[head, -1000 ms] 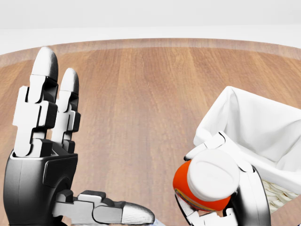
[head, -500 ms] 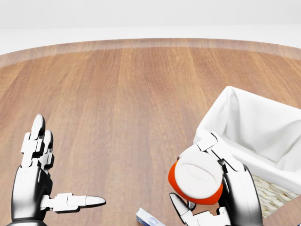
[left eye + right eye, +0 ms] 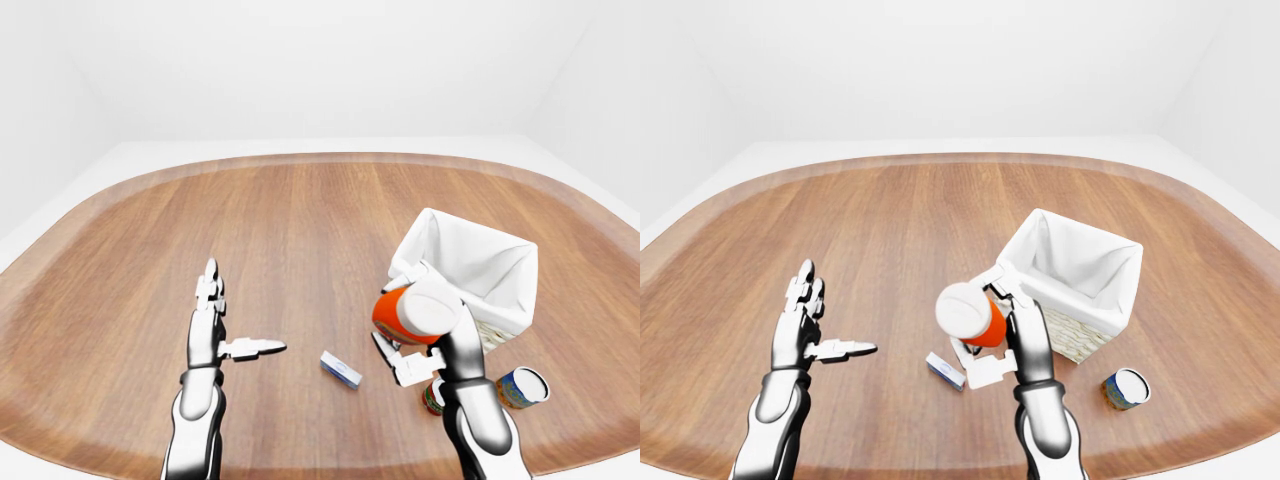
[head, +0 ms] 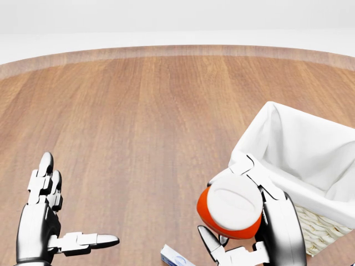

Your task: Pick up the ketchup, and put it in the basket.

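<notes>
The ketchup [image 4: 230,208], an orange-red bottle with a white cap turned toward the camera, sits in the right hand [image 3: 1025,345], lifted off the tabletop [image 3: 300,240]. The fingers [image 4: 249,166] of that hand are clenched around the bottle: two curl over its upper side and the thumb presses in from below.

Just beyond those fingers, toward the right of the head view, stands the basket [image 4: 310,160], a woven one with a white cloth liner; the bottle is beside its near corner, not inside it. Below the thumb a small white-and-blue box [image 3: 341,370] lies flat on the tabletop. Right of the right wrist in the right-eye view, a can [image 3: 1126,388] stands upright.

The left hand [image 3: 210,330] hovers well apart on the left, fingers released, straight and spread, thumb pointing toward the box, holding nothing.
</notes>
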Available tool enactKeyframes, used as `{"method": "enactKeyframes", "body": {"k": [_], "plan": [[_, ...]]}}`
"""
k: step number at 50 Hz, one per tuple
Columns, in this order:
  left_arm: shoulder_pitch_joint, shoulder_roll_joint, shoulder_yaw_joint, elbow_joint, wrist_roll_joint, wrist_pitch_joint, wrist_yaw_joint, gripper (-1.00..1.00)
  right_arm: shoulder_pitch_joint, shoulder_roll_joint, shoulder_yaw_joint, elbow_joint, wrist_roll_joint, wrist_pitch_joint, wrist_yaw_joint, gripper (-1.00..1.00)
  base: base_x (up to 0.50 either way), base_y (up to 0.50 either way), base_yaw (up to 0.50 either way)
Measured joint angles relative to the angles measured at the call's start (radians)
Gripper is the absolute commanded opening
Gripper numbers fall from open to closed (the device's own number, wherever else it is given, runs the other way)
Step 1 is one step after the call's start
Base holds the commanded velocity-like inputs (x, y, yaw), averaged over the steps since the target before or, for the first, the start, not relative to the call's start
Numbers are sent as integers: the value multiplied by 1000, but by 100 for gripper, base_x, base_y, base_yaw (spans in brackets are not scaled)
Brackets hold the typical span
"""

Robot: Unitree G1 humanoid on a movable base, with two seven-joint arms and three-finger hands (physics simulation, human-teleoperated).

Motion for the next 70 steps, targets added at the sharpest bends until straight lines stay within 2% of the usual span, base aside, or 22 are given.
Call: {"method": "enactKeyframes", "body": {"k": [8,14,26,41,50,56,70], "plan": [[3,0,4,-2,-5,0,-5,100,3,-1,-7,-17,10,15,0,-100,0,0,0],[7,-1,5,-7,-6,0,-8,100,2,-1,-21,-51,0,46,3,-100,0,0,0],[14,-2,9,-24,-10,0,-14,100,-57,2,-81,-199,-84,46,52,-100,0,0,0],[22,-5,10,-37,-11,0,-20,100,-217,-14,-188,-350,-278,46,213,-100,0,0,0],[24,-6,8,-38,-9,0,-21,100,-367,-32,-323,-404,-392,46,375,-100,0,0,0],[24,-6,6,-35,-7,0,-20,100,-432,-66,-379,-412,-430,46,431,-100,0,0,0],[20,-5,5,-26,-3,0,-17,100,-548,-195,-440,-314,-446,46,452,-100,0,0,0]]}}
